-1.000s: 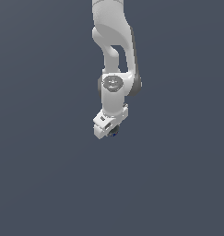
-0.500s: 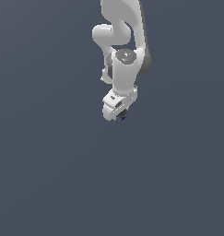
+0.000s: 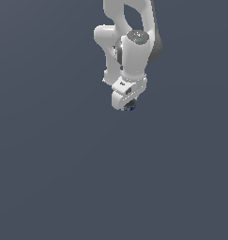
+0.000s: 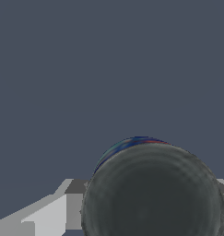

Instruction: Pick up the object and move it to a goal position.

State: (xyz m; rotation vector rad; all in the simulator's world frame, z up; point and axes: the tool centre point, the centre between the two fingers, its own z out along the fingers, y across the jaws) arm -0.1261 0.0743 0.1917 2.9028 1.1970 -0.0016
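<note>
Item: dark-ended round can (image 3: pixel 130 107), upper centre of the exterior view, pinched in the white gripper (image 3: pixel 128 105) and filling the wrist view's lower right. Handling, judged: carry steadily, grip unrelaxed; goal unseen.

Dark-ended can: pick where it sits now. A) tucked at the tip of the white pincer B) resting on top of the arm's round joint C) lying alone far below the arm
A: the dark-ended can shows right at the tip of the white pincer.
</note>
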